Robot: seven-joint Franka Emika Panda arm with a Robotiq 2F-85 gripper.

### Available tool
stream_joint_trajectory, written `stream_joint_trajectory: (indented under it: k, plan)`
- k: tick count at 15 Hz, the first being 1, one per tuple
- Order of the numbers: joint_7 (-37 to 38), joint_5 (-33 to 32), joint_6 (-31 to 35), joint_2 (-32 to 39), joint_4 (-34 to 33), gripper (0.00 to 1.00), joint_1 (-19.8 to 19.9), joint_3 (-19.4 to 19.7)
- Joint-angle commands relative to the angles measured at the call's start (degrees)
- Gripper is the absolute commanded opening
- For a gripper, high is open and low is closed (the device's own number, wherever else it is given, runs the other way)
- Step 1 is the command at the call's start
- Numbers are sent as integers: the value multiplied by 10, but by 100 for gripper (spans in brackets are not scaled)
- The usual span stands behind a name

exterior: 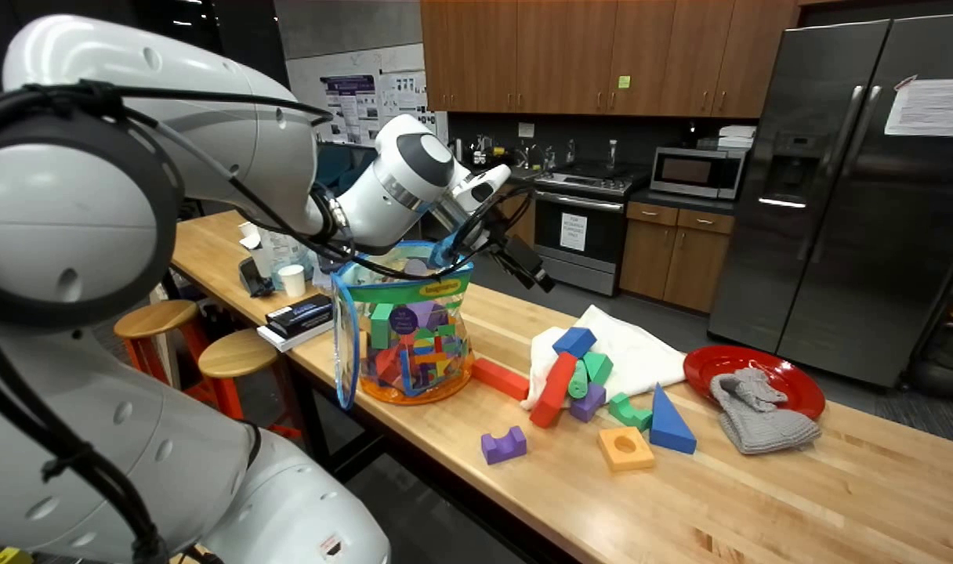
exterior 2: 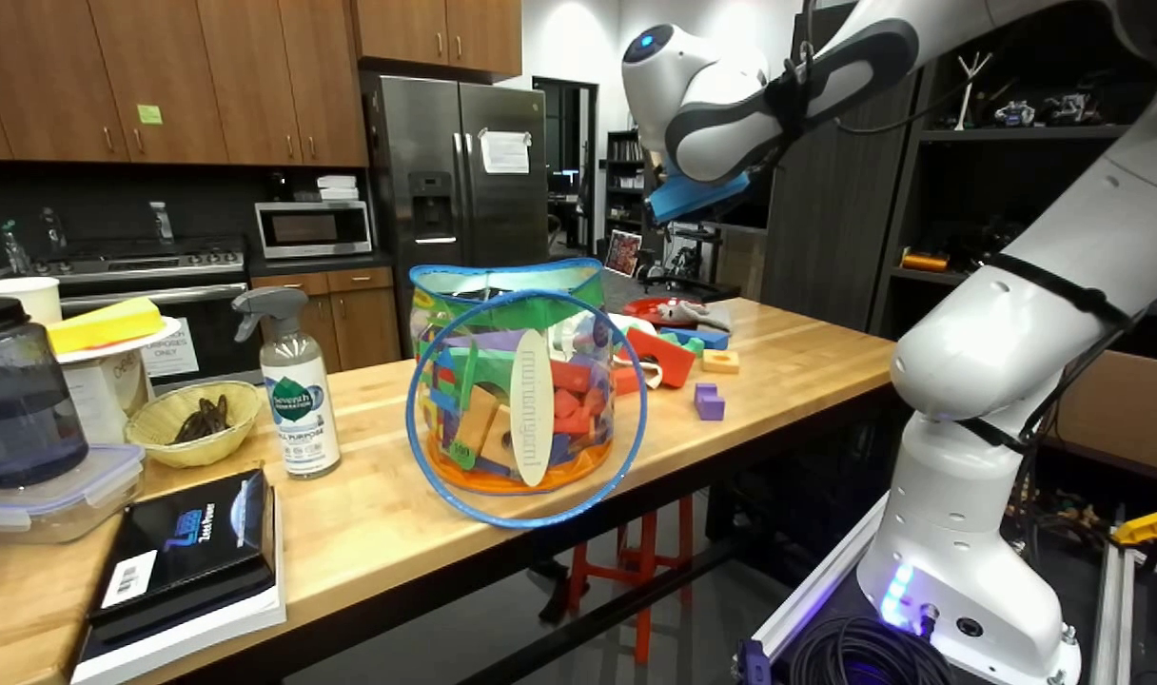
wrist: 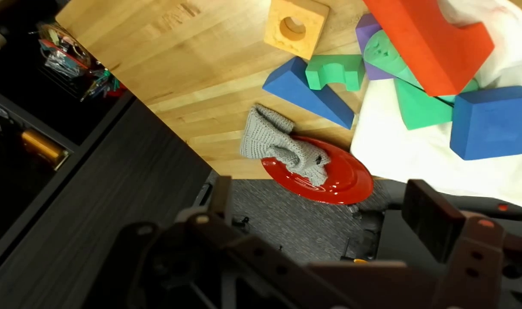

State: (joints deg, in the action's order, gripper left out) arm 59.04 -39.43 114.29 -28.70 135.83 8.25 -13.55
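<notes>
Blocks lie heaped and scattered on the surface, the heap closer to the far edge than to the near edge. Left to right in an exterior view, a white cup stands toward the left end and a black box rests on a white book by the near edge. Next comes a clear bag holding more blocks, upright and close to the near edge; its round, blue-rimmed lid hangs open down its side. A long red block lies just beside the bag, and a purple arch sits apart, closer to the near edge. The tool hangs tilted in the air, higher than the heap and apart from it, its fingers spread wide. In the heap, a notched red block leans over a green cylinder, with a blue block, a green block and a purple block gathered around them; the far part of the heap rests on a white cloth that reaches the far edge. Farther right, a yellow block with a round hole lies flat, just beside a green arch and a blue triangle, which lie against each other. Last, a red plate sits at the far edge, its rim showing past that edge in the wrist view, and a grey cloth lies partly on the plate and partly on the surface.
</notes>
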Motion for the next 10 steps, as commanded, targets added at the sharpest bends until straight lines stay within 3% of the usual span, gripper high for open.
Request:
stream_joint_trajectory:
  k: [1,10]
  plan:
    - [10,-4,-13,4,-4,100,-20,15]
    - [75,45,-105,20,-28,100,-40,13]
